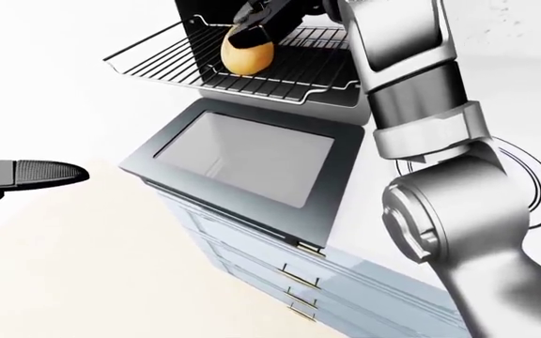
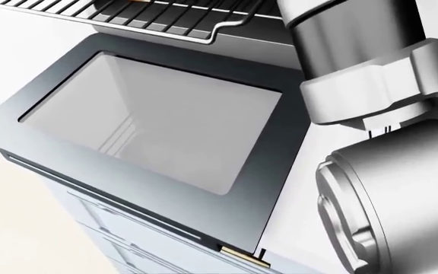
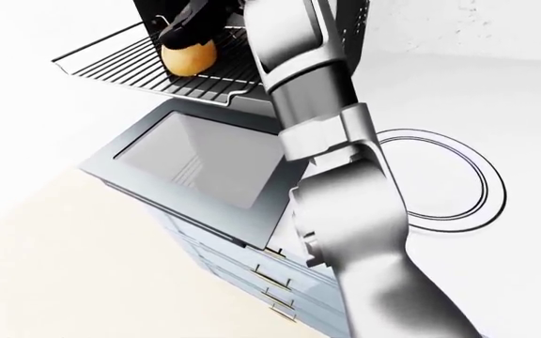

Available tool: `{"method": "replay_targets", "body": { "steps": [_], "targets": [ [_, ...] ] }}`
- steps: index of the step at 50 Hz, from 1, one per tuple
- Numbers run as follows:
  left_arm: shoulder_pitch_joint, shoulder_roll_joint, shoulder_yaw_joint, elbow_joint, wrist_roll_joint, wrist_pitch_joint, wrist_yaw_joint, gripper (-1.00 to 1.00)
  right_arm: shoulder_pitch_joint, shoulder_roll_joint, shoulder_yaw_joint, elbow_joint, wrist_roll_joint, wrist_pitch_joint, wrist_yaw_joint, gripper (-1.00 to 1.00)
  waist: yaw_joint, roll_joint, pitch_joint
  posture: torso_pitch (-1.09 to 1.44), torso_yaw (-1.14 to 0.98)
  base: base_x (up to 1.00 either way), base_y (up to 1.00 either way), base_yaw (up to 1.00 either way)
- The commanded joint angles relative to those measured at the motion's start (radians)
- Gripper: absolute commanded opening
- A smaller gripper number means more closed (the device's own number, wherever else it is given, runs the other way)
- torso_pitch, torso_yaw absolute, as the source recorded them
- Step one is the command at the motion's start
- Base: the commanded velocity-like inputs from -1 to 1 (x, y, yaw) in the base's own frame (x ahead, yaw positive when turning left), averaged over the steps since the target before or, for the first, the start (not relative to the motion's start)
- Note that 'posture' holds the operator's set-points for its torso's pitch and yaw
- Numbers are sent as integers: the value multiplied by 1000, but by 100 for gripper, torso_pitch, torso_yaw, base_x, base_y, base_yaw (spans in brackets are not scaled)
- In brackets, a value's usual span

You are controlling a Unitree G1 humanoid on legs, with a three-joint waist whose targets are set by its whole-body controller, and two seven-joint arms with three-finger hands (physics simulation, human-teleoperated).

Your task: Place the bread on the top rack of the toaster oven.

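Observation:
The bread [image 1: 248, 58], a golden oval roll, stands upright on the pulled-out wire top rack [image 1: 158, 67] of the toaster oven, near the rack's middle. My right hand [image 1: 257, 24] comes in from the upper right, and its dark fingers close round the top of the bread. The oven door [image 1: 338, 204] lies open and flat below the rack, its glass pane facing up. My left hand [image 1: 35, 174] shows at the left edge of the left-eye view, fingers stretched out and empty, far from the oven. The head view shows the rack's edge [image 2: 165, 23] and the door [image 2: 280, 188].
My right arm [image 1: 430, 141] fills the right side of the head view and runs up the middle of the right-eye view. White drawers [image 1: 252, 260] with small brass handles stand under the open door. A round ring [image 3: 444, 184] marks the white counter to the right. A beige floor [image 1: 92, 274] lies at the lower left.

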Motion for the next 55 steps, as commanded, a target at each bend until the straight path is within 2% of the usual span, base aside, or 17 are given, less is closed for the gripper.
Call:
{"method": "replay_targets", "body": {
  "steps": [1,8,17,27,39,46,55],
  "targets": [
    [-12,16,15,1,21,-19,4,100,-41,-5,-7,-38,2,-19,-9,21,0,3,-26,0,50,0,0,0],
    [-12,6,17,-1,34,-17,-5,100,-47,-4,-5,-42,3,-12,-5,42,2,2,-25,0,50,0,0,0],
    [-16,-2,11,-7,54,-11,-17,100,-76,-8,-8,-74,6,18,9,45,3,1,-25,0,50,0,0,0],
    [-40,-1,-8,-1,73,1,-27,100,-86,-8,4,-251,-13,150,54,53,5,0,-21,0,50,0,0,0],
    [-53,-8,-35,5,103,1,-34,100,-50,-51,7,-514,-69,338,98,100,11,-6,-15,0,50,0,0,0],
    [-52,-15,-22,-2,115,10,-56,100,-31,-87,10,-646,-122,439,141,100,13,-10,-13,0,50,0,0,0],
    [-66,-15,-30,-1,124,21,-60,100,-33,-154,4,-783,-193,543,211,100,17,-13,-10,0,50,0,0,0]
  ]
}}
